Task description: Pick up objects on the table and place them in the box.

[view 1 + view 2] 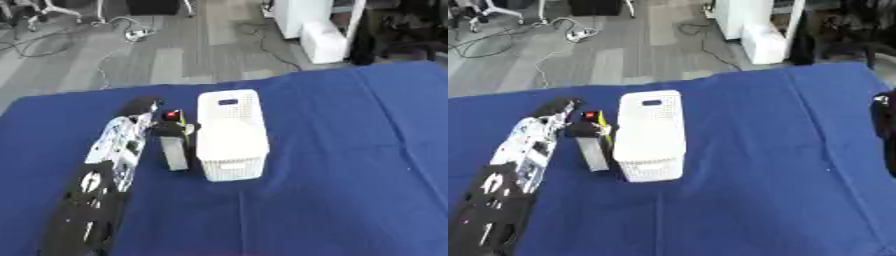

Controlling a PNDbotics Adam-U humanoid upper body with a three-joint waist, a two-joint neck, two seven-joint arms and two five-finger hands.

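A white perforated box (230, 136) stands on the blue table, long side running away from me. Just left of it is a single upright block with a red-spotted black top, a yellow side (604, 125) and a grey front, close to the box wall. My left arm reaches up from the lower left. Its black left hand (140, 106) reaches across the front of the red-spotted object; whether it touches that object is unclear. A dark part of my right hand (883, 131) shows at the right edge, away from the box.
Blue cloth (350, 170) covers the table, with broad bare room right of and in front of the box. Beyond the far edge lie grey floor, cables (131, 34) and a white cabinet (319, 30).
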